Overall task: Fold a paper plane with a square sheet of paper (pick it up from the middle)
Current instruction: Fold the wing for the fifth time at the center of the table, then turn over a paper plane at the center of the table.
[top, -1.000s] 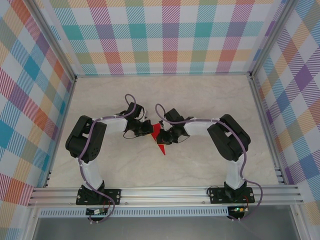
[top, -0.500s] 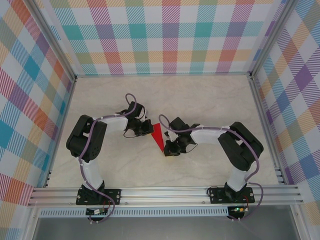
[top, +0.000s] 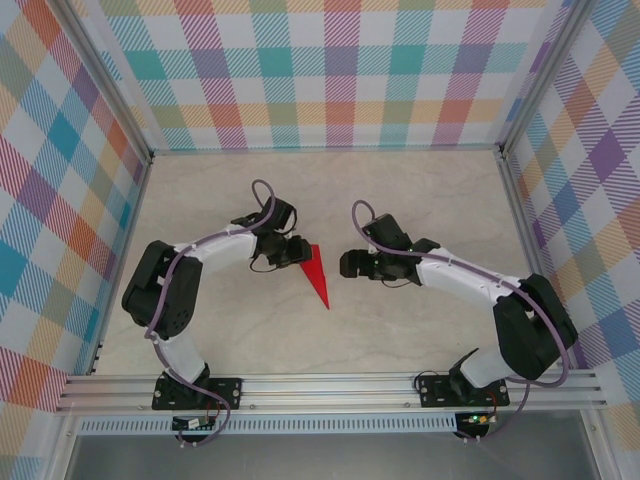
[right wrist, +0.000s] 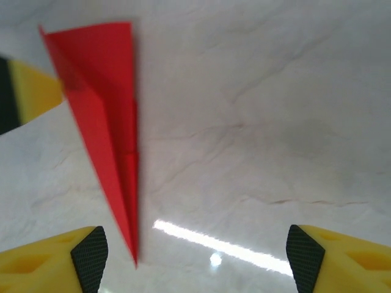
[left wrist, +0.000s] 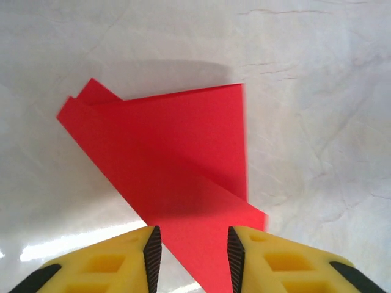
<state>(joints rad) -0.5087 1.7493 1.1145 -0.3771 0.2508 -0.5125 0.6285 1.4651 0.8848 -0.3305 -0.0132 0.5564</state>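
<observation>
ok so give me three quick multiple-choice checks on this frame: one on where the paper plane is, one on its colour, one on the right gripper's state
1. Where is the paper plane?
A. Flat on the table, between the left gripper and the right gripper
B. Lifted off the table in the right gripper
C. Out to the side, beyond the right gripper

2. What colour is it?
A. Blue
B. White
C. Red

3. How does the right gripper stand?
A. Shut on the plane
B. Open, holding nothing
C. Shut, empty

Answers:
1 A: the top view shows it lying on the table with a gripper on either side.
2 C: it is bright red in every view.
3 B: the right wrist view shows the fingers wide apart and clear of the plane.
</observation>
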